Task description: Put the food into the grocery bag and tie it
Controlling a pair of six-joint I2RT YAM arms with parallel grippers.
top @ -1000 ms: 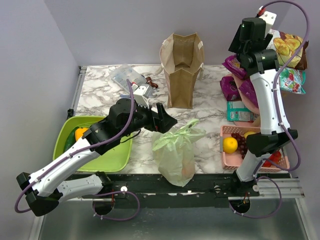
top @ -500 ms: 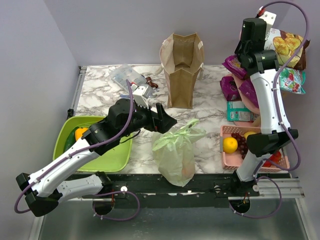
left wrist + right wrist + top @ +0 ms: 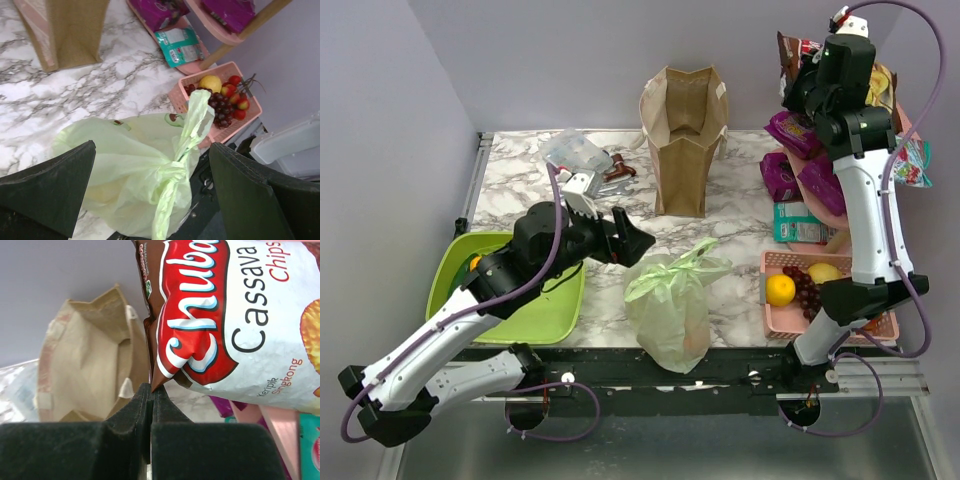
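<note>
Since the handles (image 3: 171,172) of the grocery bag (image 3: 668,305) already look twisted into a knot, your job with the left gripper (image 3: 638,230) is to cinch it rather than start over. That gripper hangs spread wide and empty just left of the bag. The bag slumps at the near edge of the table (image 3: 520,180), with something pale showing through its film. Bring the fingers around the loose loop (image 3: 199,112) above the knot, pinch only plastic, and pull away from the bag's body so nothing tears.

Your right gripper (image 3: 151,390) is clamped on the corner of a cassava chips packet (image 3: 225,315), high at the far right, so it cannot steady the bag. Mind the brown paper bag (image 3: 684,140) behind and the pink basket (image 3: 778,320) to the right. An orange piece (image 3: 475,264) lies in the green tray (image 3: 545,310), possibly food yet to be bagged.
</note>
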